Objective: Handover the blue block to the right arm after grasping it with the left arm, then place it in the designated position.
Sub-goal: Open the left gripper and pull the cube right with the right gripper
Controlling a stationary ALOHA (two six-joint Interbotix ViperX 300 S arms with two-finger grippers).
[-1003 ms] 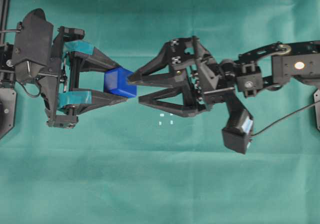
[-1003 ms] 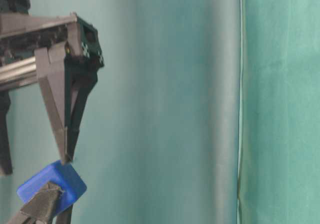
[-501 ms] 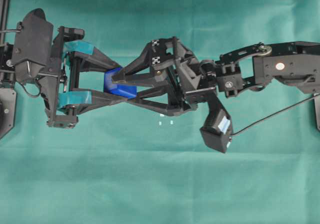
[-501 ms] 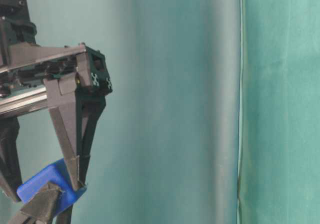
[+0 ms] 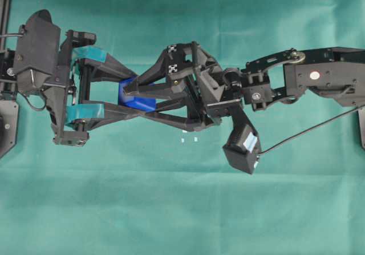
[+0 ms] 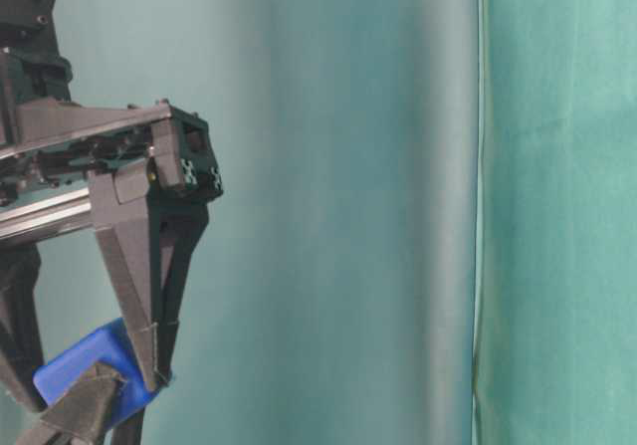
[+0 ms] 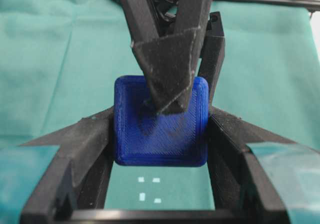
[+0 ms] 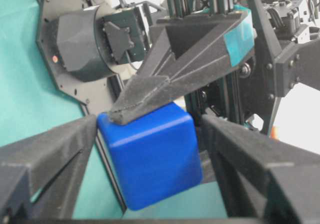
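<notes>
The blue block (image 5: 137, 98) is hanging above the green cloth (image 5: 171, 209), near the middle-left of the overhead view, and it is sitting between the teal-taped fingers of the left arm's gripper (image 5: 132, 97). In the left wrist view, these two fingers (image 7: 87, 144) are pressing against both sides of the block (image 7: 160, 134), so this gripper is closed on it and carrying it.

The right arm's gripper (image 5: 130, 95) is reaching in from the other side, with its plain black fingers crossing the left ones. In the right wrist view, one finger (image 8: 50, 149) is touching the block's (image 8: 155, 159) left edge, while the other finger (image 8: 250, 154) is standing slightly apart, so this gripper is still spread around the block.

The designated position (image 5: 189, 135) is lying on the cloth just below the right gripper, and the four white marks are also appearing under the block in the left wrist view (image 7: 149, 189).
</notes>
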